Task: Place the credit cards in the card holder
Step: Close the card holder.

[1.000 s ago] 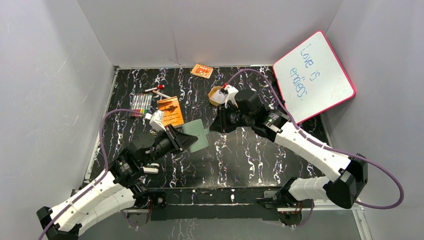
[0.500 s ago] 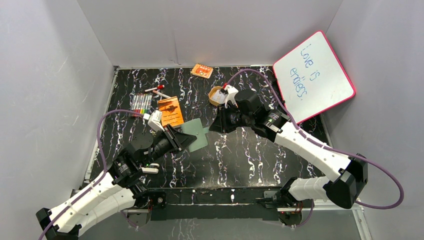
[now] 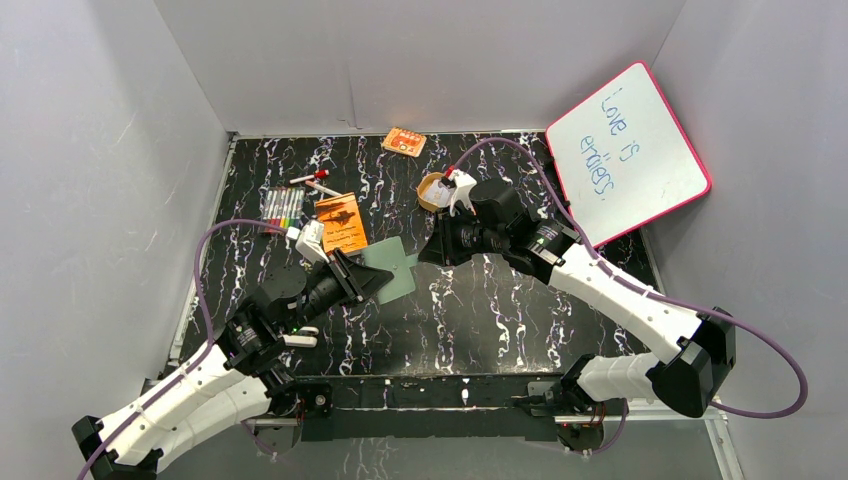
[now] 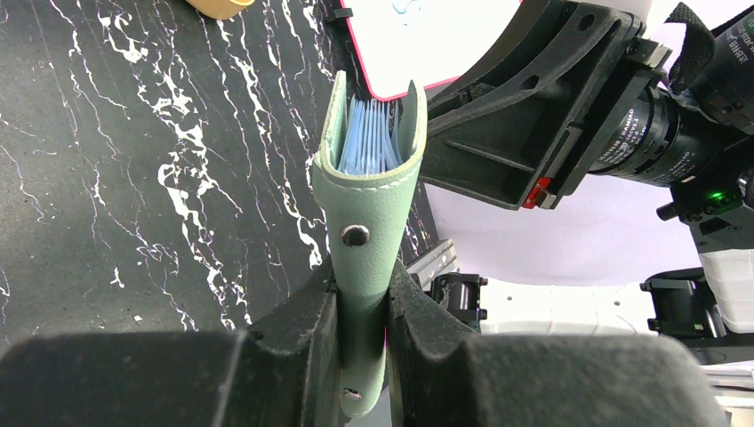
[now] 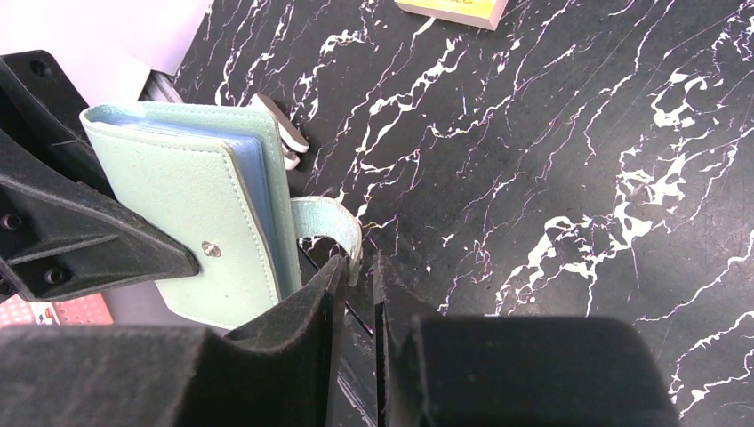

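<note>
My left gripper (image 3: pixel 357 280) (image 4: pixel 363 277) is shut on the sage-green card holder (image 3: pixel 392 268) (image 4: pixel 372 200) and holds it off the table by its folded spine. The cover gapes slightly, showing the clear bluish pockets (image 4: pixel 366 138). The snap tab (image 5: pixel 325 219) curls down from the card holder (image 5: pixel 191 227) into the tips of my right gripper (image 3: pixel 428 252) (image 5: pixel 354 263), whose jaws are closed to a narrow gap on the tab's end. The credit cards are not plainly in view; something pale lies in the tan tray (image 3: pixel 428 181), half hidden behind my right wrist.
A pink-framed whiteboard (image 3: pixel 628 150) leans at the back right. An orange booklet (image 3: pixel 342 222), a pack of coloured markers (image 3: pixel 283 207) and a loose red-tipped marker (image 3: pixel 315 181) lie at the left. An orange patterned packet (image 3: pixel 404 141) sits by the back wall.
Almost nothing: my left arm has shifted very slightly. Both grips and the card holder stay as they were.
</note>
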You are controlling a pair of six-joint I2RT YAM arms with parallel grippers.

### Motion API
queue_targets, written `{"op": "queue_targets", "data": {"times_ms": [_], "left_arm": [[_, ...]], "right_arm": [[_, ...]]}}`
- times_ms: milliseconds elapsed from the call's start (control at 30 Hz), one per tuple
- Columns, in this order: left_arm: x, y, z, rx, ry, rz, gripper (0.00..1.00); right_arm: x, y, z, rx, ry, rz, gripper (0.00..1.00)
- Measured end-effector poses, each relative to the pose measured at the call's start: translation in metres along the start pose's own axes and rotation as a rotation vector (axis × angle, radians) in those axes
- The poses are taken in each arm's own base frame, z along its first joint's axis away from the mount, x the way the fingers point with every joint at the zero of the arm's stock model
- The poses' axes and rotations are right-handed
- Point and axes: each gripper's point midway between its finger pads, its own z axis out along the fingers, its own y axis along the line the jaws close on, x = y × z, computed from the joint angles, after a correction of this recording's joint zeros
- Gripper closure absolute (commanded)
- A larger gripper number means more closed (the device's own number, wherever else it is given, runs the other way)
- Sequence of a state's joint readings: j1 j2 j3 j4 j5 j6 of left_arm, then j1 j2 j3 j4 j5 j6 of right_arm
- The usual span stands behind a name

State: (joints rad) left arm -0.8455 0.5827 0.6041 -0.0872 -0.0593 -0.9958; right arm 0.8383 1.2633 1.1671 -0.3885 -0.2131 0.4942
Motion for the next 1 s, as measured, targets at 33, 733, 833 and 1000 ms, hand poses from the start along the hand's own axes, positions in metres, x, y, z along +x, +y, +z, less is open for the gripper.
{"op": "queue_targets", "data": {"times_ms": [33,733,833,1000], "left_arm": [[0.0,0.0,0.0,0.0,0.0,0.0,1.0],[0.0001,-0.0005,0.0,0.001,0.0,-0.007,1.0],[0.0,-0.0006,-0.0001,0.001,0.0,-0.008,1.0],[0.0,-0.0007,-0.0001,0.001,0.0,-0.01,1.0]], "right_arm": [[-0.0001,0.0,0.0,0.0,0.0,0.0,0.76],[0.0013,0.0031,-0.0003,-0.017,0.007,0.003,0.77],[0.0013,0.0032,-0.0003,-0.017,0.008,0.003,0.79],[0.0019,0.0042,-0.0005,-0.023,0.011,0.003,0.86]]}}
